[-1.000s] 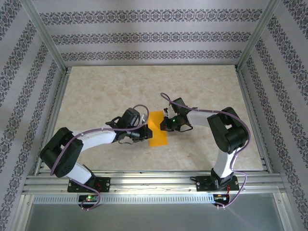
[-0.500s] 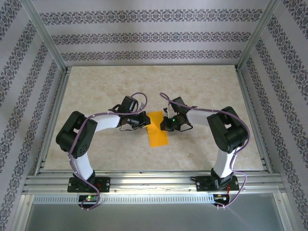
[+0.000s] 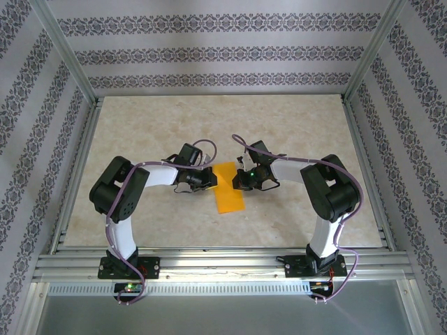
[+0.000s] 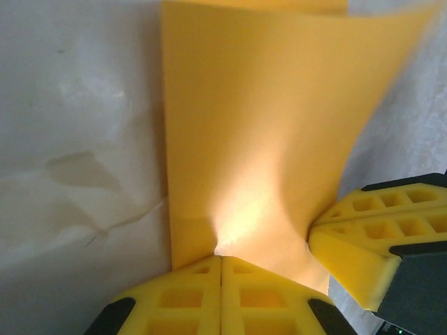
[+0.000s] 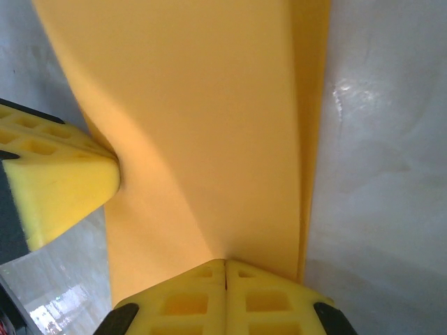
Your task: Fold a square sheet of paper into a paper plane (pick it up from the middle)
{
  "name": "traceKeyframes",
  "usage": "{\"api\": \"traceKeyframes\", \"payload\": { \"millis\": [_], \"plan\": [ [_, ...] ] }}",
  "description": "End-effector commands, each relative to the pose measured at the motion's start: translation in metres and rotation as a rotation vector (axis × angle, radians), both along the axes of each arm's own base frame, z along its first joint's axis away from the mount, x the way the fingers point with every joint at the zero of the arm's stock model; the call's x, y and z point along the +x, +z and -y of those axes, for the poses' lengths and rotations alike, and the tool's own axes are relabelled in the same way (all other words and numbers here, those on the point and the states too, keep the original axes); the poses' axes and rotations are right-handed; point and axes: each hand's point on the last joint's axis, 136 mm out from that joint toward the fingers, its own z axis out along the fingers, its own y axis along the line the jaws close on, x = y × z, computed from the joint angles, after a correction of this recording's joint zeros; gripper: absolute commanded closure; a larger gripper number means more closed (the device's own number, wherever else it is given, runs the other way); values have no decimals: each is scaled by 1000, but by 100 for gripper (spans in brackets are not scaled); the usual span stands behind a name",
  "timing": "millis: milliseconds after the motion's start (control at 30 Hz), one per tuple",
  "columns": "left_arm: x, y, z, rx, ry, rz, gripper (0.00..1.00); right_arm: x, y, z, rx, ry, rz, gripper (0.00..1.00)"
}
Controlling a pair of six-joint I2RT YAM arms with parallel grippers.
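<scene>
Left pincer and right pincer — both clamp the orange paper.

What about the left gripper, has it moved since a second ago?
Yes. The left gripper, shut on the paper, shifted slightly away from the front rail, toward the back wall.

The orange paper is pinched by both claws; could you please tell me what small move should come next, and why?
Probably ease the two claws slightly apart. The left claw and right claw are both shut on opposite edges of the paper, which bows between them, so tension should flatten it.
</scene>
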Motion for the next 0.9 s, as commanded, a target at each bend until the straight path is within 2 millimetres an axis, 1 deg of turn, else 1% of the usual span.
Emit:
{"api": "traceKeyframes", "payload": {
  "millis": [0,67,133,333,400,433,633,800,867],
  "plan": [
    [-18,-31,-25,123,-5,-61,95,-45,-59,52,-252,-46,-190,100],
    [-17,-31,-30,168,-10,-62,94,-45,-59,53,-254,-48,-193,100],
    [-12,-23,-27,152,-16,-49,94,-44,-57,52,-253,-46,-190,100],
    [8,24,-1,3,-24,24,91,-42,-54,52,-252,-45,-184,100],
    [15,32,4,-28,-26,37,90,-41,-54,52,-251,-44,-184,100],
    [18,32,4,-32,-23,39,91,-42,-54,52,-251,-44,-185,100],
    [28,16,-4,16,-3,20,91,-41,-53,51,-239,-49,-187,100],
    [23,-5,-9,47,-10,-18,92,-42,-53,51,-235,-50,-189,100],
    [22,-16,-16,78,6,-31,93,-41,-53,50,-234,-50,-186,100]
  ]
}}
